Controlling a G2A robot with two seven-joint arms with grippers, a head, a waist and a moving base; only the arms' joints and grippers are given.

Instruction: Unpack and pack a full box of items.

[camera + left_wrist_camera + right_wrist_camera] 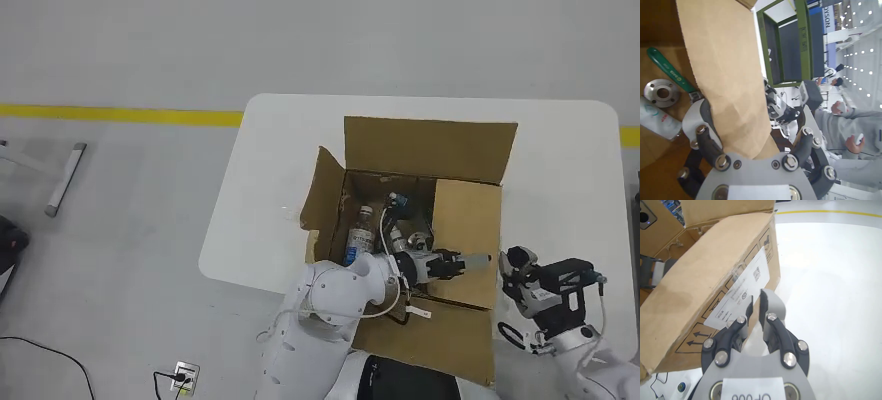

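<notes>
Box sits open on table; inside: bottle, metal flange, green-handled tool. Left gripper spread wide, straddling a side flap. Right gripper nearly closed, empty, beside box's outer wall.

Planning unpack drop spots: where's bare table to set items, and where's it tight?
Free: the white table between the open brown cardboard box and the table's left edge, and the far-right patch beyond the box's right flap. Crowded: the box interior with the clear plastic bottle and left tool; right tool beside the box's right wall.
</notes>
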